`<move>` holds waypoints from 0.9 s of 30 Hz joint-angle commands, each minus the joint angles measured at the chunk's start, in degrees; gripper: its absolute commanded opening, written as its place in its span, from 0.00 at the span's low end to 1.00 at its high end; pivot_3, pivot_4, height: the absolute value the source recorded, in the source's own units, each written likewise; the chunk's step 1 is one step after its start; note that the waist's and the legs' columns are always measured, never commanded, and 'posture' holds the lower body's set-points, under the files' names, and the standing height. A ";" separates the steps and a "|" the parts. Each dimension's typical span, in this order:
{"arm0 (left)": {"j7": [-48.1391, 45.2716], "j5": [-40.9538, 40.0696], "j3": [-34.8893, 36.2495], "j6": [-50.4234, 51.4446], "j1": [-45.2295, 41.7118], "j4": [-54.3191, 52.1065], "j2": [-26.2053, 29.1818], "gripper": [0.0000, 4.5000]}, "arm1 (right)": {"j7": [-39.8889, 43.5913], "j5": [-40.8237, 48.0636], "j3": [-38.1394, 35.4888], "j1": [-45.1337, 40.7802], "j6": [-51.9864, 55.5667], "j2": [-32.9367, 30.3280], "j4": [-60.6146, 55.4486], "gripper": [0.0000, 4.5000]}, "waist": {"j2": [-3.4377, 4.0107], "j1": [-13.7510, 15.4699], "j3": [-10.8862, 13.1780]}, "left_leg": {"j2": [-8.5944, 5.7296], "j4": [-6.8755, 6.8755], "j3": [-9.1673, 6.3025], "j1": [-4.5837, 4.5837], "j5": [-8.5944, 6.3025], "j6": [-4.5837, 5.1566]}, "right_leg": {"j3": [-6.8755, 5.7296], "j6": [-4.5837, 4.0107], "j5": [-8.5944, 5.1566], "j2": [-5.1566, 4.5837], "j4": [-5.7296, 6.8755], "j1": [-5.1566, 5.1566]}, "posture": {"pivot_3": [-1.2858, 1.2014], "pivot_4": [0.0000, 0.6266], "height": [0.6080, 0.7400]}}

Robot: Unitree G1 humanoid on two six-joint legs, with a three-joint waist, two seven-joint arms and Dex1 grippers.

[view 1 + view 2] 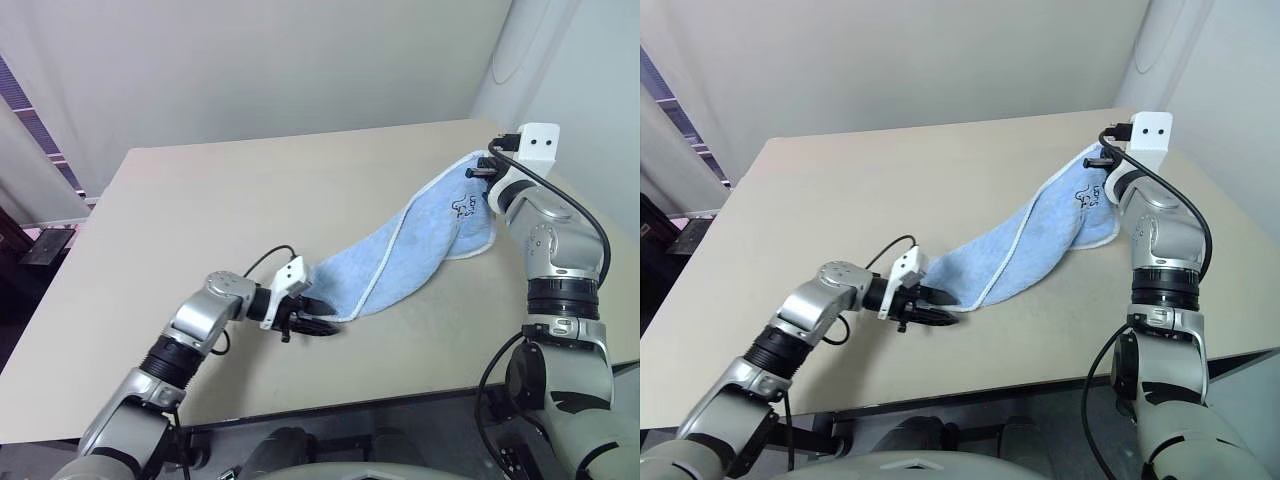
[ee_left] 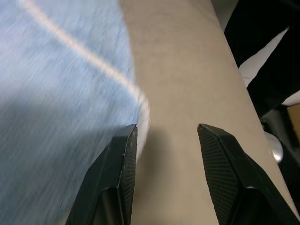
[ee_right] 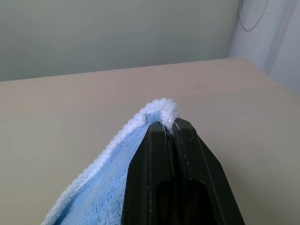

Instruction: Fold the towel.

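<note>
The light blue towel [image 1: 400,250] with white edging stretches in a long band across the tan table [image 1: 220,200], its near end lying flat and its far end lifted. A small dark printed figure [image 1: 463,207] shows near the raised corner. My right gripper [image 3: 168,124] is shut on that corner at the far right, holding it above the table. My left gripper [image 1: 318,325] rests low at the towel's near end, open. In the left wrist view the towel's edge [image 2: 140,101] lies beside one fingertip [image 2: 130,136], and bare table shows between the two fingers.
The table's front edge [image 1: 330,408] runs close below my left arm. Its right edge lies just beyond my right arm. A pale wall [image 1: 250,60] stands behind the table, and dark furniture [image 1: 30,250] sits off the left side.
</note>
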 commanded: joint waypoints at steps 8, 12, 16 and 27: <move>5.37 11.80 -4.13 -15.81 -4.17 10.77 -3.54 0.48 | -0.65 -0.66 0.09 -0.82 -0.78 -0.01 -3.13 0.00 | 0.01 -0.02 -0.01 | 0.01 -0.02 0.00 0.00 0.03 0.05 | 0.00 0.01 0.02 0.02 0.01 0.00 | 0.52 0.00 1.00; 4.02 11.66 -3.60 -15.85 -4.25 11.13 -3.86 0.48 | -0.63 -0.79 -0.13 -0.45 -0.62 -0.19 -3.56 0.00 | 0.00 0.03 -0.01 | 0.01 0.03 0.00 0.00 0.03 0.05 | 0.00 0.02 0.02 0.02 0.01 0.02 | 0.52 0.00 1.00; 2.88 10.89 -3.26 -15.22 -4.11 10.92 -4.16 0.39 | -0.89 -0.69 -0.24 -0.37 -0.45 -0.11 -3.77 0.00 | 0.01 -0.02 -0.01 | 0.01 0.04 0.00 0.00 0.03 0.05 | 0.00 0.05 0.04 0.02 0.01 0.05 | 0.52 0.00 1.00; 0.15 6.49 0.39 -6.79 -3.65 6.12 -2.94 0.01 | -0.88 -0.60 0.01 -0.84 -0.86 0.45 -2.71 0.00 | 0.00 -0.19 -0.01 | 0.01 -0.01 -0.01 0.00 0.04 0.07 | 0.00 0.06 0.05 0.04 0.01 0.02 | 0.52 0.00 1.00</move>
